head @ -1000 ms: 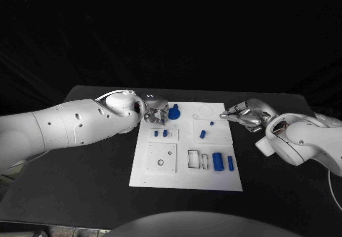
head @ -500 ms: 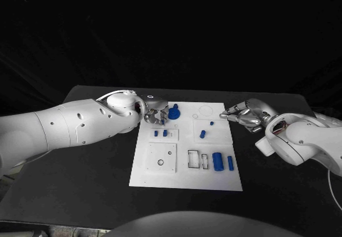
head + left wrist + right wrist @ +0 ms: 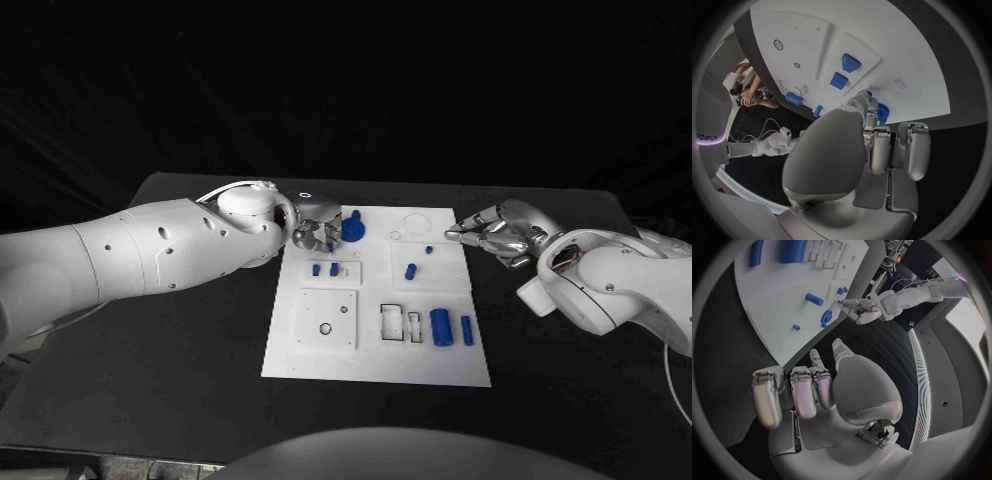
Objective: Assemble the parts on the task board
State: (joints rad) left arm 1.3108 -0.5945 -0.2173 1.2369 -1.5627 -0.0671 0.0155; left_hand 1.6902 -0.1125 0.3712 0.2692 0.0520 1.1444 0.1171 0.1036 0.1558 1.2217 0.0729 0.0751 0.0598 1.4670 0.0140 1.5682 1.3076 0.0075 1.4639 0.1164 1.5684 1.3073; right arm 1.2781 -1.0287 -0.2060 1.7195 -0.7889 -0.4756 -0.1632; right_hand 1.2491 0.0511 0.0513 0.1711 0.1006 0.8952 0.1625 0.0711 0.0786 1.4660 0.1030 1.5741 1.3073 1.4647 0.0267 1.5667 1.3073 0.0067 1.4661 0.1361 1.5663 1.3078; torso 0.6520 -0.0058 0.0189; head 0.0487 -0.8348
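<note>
- Counter [image 3: 188, 350]: black, carries the task board [image 3: 378, 355], a white plate lying flat mid-counter with raised panels and cut-outs.
- My left robot hand [image 3: 315, 228] sits at the board's far-left corner, fingers closed around a small blue peg [image 3: 353, 228]; I read it as gripped, though whether that part is fully seated I cannot tell.
- My right robot hand [image 3: 488, 232] hangs off the board's far-right edge, fingers curled in, nothing in them.
- Step, as I judge it: seating the small blue peg at its far-left spot. Next calls for a straight press down, then a release without dragging.
- Other parts: two blue cylinders [image 3: 450, 328] near-right, small blue pegs [image 3: 326, 269] left-centre, one tilted peg [image 3: 410, 270] in the middle.
</note>
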